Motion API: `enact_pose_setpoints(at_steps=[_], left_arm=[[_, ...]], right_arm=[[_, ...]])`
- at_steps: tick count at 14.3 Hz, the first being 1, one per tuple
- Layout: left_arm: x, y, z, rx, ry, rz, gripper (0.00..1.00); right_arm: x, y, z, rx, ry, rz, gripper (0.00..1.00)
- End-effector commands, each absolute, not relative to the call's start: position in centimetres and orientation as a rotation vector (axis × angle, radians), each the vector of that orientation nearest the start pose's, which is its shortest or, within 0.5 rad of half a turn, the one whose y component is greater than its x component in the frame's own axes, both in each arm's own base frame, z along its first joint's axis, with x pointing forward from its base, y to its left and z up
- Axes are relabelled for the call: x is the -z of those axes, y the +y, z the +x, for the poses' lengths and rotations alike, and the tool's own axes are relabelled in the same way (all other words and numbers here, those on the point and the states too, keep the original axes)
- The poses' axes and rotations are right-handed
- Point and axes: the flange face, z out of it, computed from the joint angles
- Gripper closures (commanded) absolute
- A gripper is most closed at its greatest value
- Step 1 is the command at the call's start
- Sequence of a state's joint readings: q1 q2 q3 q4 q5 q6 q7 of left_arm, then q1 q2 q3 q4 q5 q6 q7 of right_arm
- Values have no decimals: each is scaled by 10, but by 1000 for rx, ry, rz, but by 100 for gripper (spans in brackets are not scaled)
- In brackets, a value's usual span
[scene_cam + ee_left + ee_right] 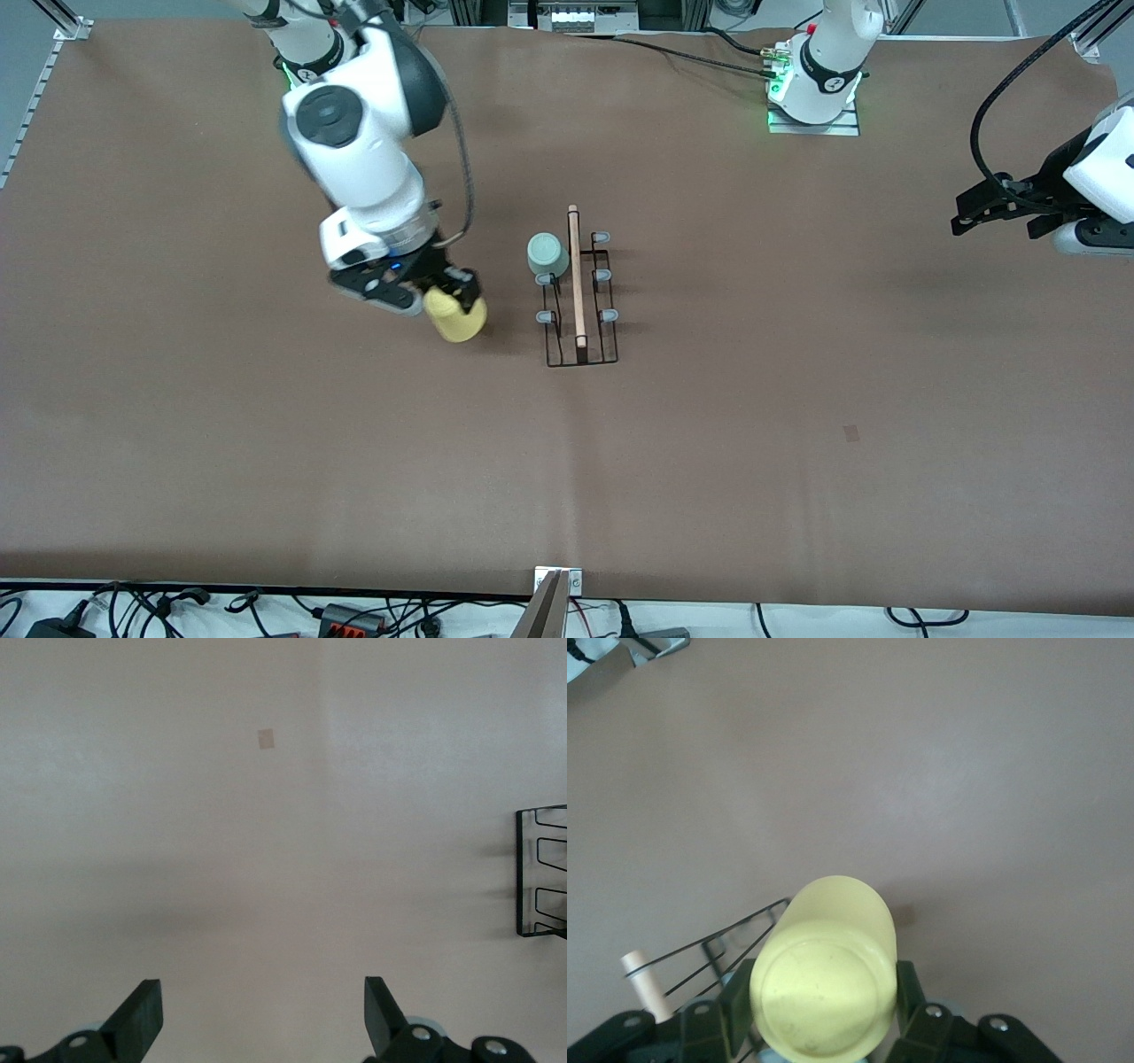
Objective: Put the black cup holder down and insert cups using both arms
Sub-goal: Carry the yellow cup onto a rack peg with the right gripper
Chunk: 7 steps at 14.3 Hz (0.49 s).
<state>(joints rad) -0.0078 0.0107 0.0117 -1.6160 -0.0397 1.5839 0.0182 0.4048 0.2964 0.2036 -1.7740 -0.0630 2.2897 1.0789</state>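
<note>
The right gripper [450, 297] hangs over the table [797, 443] just beside the black cup holder [580, 301], toward the right arm's end, and its fingers [908, 992] pinch the yellow cup [455, 317] from both sides. The cup is tilted in the grip, a smooth, tapered plastic tumbler whose round flat base faces the right wrist camera. The holder stands near the middle of the table: a rectangular frame of thin black wire, topped lengthwise by a slim, pale wooden rod [577, 275], with small rounded blue-grey pegs [609, 315] sticking out along both sides. A pale mint green cup [547, 255], also smooth and tapered, sits upside down on a peg on the side toward the right arm, at the end of the rack farther from the front camera. The left gripper [997, 211] waits over the left arm's end of the table, well apart from the rack, its black fingers [142, 1014] spread wide with nothing between them. The table surface is a matte, plain brown sheet.
</note>
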Motion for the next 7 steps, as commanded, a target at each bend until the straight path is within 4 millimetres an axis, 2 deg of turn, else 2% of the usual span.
enact_pose_setpoints(at_steps=[1,5,6,7], left_arm=[[-604,1,559,-77,36,-3166,0],[-604,1,559,-77,36,-3166,0],[-604,1,559,-77,36,-3166,0],[-604,1,559,-77,36,-3166,0]], right_arm=[[-412,405,552,197,752,-2834,86],[-396,442,545,191,750,-2796,86],[-395,443,545,193,770,-2778,86],[-386,446,545,183,760,-2788,86]])
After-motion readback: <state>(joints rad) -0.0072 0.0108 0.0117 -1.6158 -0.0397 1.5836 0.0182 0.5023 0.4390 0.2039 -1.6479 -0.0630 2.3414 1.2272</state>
